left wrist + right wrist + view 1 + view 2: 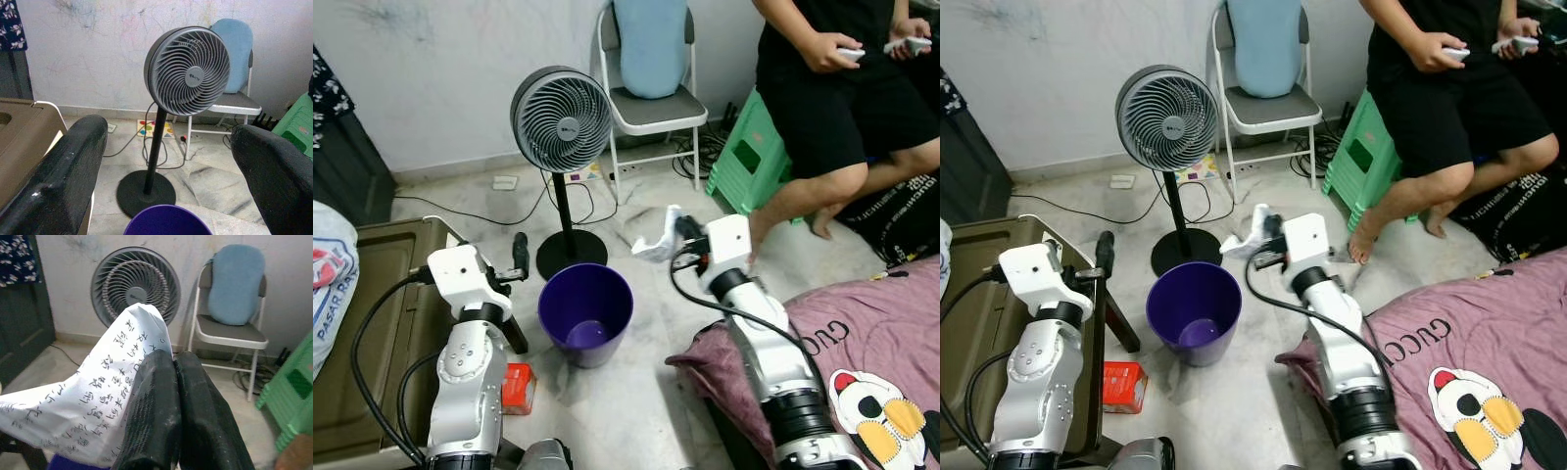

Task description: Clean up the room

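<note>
A purple bin stands on the floor between my arms, in front of the fan's base. My right gripper is shut on a white wrapper printed with black characters, held above the floor to the right of the bin and a little beyond its rim. In the right wrist view the wrapper drapes beside the closed fingers. My left gripper is open with nothing between its fingers, raised left of the bin; the bin's rim lies just below it.
A black standing fan is behind the bin, a folding chair with a blue cushion behind that. A green stool and a seated person are at right. A red box lies by my left arm. Brown cabinet at left, bed at right.
</note>
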Robot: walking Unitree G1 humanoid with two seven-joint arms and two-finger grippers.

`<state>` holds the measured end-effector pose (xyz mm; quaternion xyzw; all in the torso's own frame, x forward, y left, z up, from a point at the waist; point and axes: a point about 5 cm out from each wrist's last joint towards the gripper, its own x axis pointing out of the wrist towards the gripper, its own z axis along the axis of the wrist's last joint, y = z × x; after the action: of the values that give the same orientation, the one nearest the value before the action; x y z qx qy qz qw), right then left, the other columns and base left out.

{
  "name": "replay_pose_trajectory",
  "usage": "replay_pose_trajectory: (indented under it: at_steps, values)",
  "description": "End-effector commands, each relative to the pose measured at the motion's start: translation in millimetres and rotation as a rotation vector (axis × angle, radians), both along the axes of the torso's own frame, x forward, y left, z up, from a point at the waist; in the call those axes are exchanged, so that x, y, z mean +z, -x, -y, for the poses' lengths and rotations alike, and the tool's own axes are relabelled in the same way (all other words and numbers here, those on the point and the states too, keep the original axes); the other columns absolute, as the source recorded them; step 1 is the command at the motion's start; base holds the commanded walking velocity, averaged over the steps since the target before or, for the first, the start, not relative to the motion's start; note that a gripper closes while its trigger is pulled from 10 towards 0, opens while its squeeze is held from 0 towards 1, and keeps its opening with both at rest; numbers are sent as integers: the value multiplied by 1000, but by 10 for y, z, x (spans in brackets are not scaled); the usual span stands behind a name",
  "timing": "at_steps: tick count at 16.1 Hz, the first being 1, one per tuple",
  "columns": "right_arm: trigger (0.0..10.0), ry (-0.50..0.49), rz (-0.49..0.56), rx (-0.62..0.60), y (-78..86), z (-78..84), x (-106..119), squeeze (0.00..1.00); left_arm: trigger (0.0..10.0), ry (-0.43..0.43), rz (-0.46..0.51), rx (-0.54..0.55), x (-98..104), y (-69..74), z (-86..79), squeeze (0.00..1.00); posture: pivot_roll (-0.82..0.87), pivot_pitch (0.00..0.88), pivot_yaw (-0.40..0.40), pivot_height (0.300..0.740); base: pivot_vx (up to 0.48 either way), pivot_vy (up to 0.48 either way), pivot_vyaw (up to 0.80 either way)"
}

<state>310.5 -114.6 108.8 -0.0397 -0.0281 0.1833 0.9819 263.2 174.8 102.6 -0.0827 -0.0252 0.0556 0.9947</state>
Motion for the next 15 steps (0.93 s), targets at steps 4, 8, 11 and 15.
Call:
replay_pose_trajectory:
  at_steps: [4,8,11,15]
  values:
    - [10000,39,23,16,-17,-18,32,0,10000,-7,4,-12,13,4,3,0,-23,34,-20,740,0,0,342]
    - [10000,14,10,7,-18,-25,16,0,10000,-6,3,-23,7,6,12,0,-17,27,-24,740,0,0,600]
    - [10000,17,9,1,-24,-14,16,0,10000,0,5,-31,8,3,22,0,-17,27,-25,740,0,0,0]
    - [10000,1,-18,-13,-26,3,-9,0,10000,4,7,-37,12,3,31,0,-21,34,-23,740,0,0,0]
